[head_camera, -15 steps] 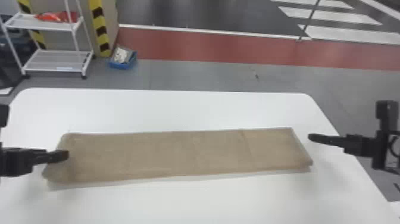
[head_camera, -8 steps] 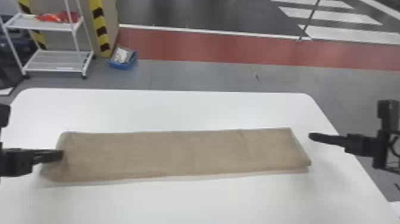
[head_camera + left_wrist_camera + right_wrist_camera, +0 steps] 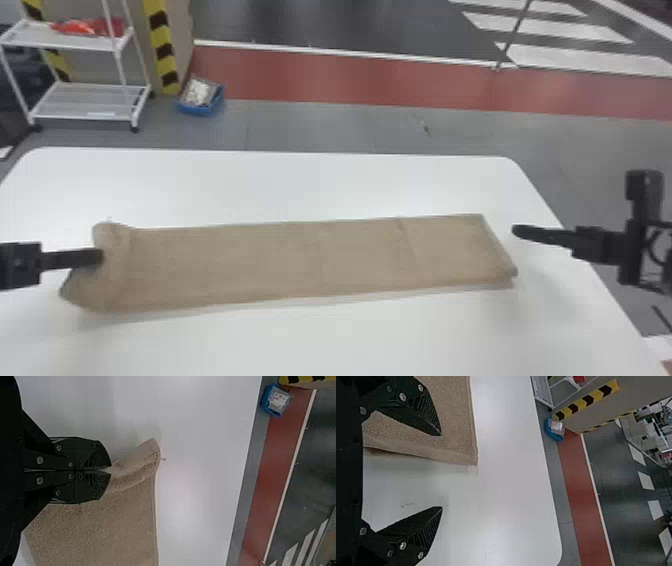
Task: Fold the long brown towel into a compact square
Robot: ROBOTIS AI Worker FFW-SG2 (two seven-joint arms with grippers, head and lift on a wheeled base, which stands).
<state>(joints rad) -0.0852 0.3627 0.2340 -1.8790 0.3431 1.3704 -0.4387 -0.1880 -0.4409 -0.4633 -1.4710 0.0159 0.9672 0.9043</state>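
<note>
Brown towel (image 3: pixel 300 260) now curls up at one end, pinched in left hand (image 3: pixel 110 470) — folding seems begun; right hand (image 3: pixel 441 471) open.

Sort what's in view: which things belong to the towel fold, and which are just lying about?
For the fold:
- brown towel, spread lengthwise
- white table under it
- left gripper, shut on its left end
- right gripper, open by its right end

Lying about:
- white rack
- red-orange item on its upper shelf
- blue bin on the floor
</note>
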